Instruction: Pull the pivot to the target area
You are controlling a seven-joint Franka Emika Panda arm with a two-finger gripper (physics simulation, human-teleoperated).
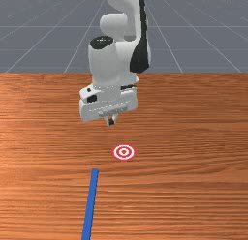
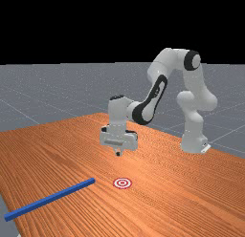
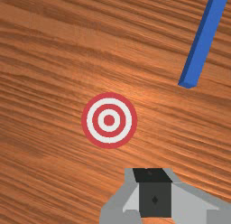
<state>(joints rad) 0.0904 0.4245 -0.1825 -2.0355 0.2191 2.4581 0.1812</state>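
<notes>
end effector (image 1: 111, 122) pressed together above wooden table (image 1: 193, 123), blue bar (image 1: 90, 200) lying near ringed target (image 1: 124, 152)

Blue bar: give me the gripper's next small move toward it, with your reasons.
I'd shift the gripper toward the blue bar's end nearest the arm, staying raised for now. The far view has the gripper above the table, apart from the bar, and the bar lies off the target, so it likely needs reaching before any pull.

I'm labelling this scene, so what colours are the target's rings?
Red and white, alternating; the target shows best in the wrist view.
</notes>
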